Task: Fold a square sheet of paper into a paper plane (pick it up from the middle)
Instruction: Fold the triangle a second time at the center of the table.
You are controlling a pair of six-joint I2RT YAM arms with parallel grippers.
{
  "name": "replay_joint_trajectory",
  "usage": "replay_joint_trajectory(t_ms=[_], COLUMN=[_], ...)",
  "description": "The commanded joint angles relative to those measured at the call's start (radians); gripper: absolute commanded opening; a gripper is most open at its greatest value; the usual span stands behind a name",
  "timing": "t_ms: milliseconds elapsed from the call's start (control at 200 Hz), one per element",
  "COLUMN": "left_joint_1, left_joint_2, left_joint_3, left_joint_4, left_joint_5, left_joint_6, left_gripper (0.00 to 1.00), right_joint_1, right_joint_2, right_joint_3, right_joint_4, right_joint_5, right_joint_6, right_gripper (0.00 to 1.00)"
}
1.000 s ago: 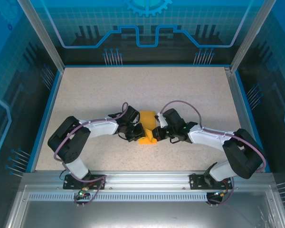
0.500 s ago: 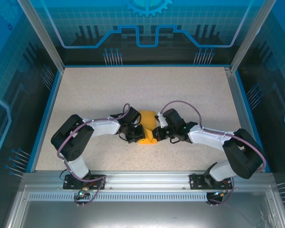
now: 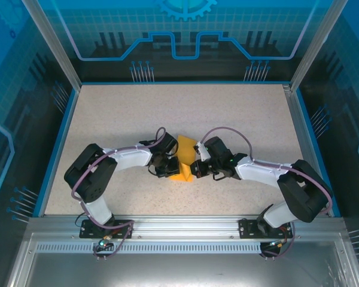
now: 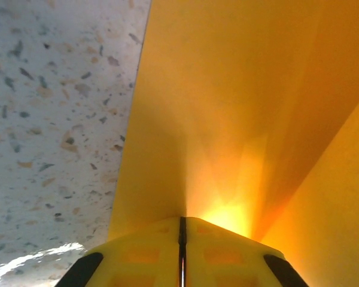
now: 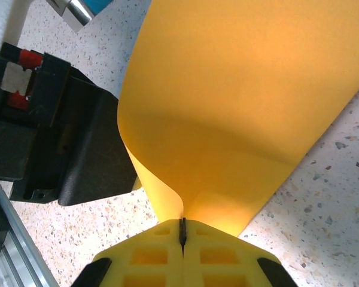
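The square sheet of paper point(image 3: 182, 162) is bright orange and bent, lying between both grippers in the middle of the table. My left gripper point(image 3: 169, 166) is at its left side; in the left wrist view the yellow jaws point(image 4: 182, 224) are slightly apart at the paper point(image 4: 227, 107), which rises into a crease. My right gripper point(image 3: 194, 168) pinches the right side; its wrist view shows the jaws point(image 5: 182, 224) shut on a curled fold of the sheet point(image 5: 239, 101). The left gripper's black body point(image 5: 66, 143) stands just beyond the paper there.
The speckled tabletop point(image 3: 239, 113) stretches open behind and to both sides of the arms. A blue rim point(image 3: 58, 143) and metal frame posts bound it. An aluminium rail point(image 3: 179, 224) runs along the near edge by the arm bases.
The left gripper has turned slightly, and the paper between them has bunched and lifted into a narrower, more pointed shape. The right grip stays shut; the left stays slightly open.
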Motion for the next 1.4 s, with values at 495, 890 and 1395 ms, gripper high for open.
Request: replay_joint_trajectory(t_ms=[495,890,1395], left_joint_1=[0.010,0.010,0.008], left_joint_2=[-0.129,-0.137,-0.082], left_joint_3=[-0.033,-0.124,-0.159], left_joint_4=[-0.011,0.162,0.169], left_joint_5=[0.028,0.052,0.030], left_joint_6=[-0.038,-0.254,-0.288], left_gripper=[0.15,0.08,0.07], right_joint_1=[-0.031,-0.036,-0.048], right_joint_2=[0.026,0.010,0.020], right_joint_3=[0.034,0.007,0.011], right_joint_4=[0.006,0.006,0.007], right_joint_5=[-0.014,0.000,0.004], right_joint_6=[-0.007,-0.007,-0.013], right_gripper=[0.01,0.01,0.01])
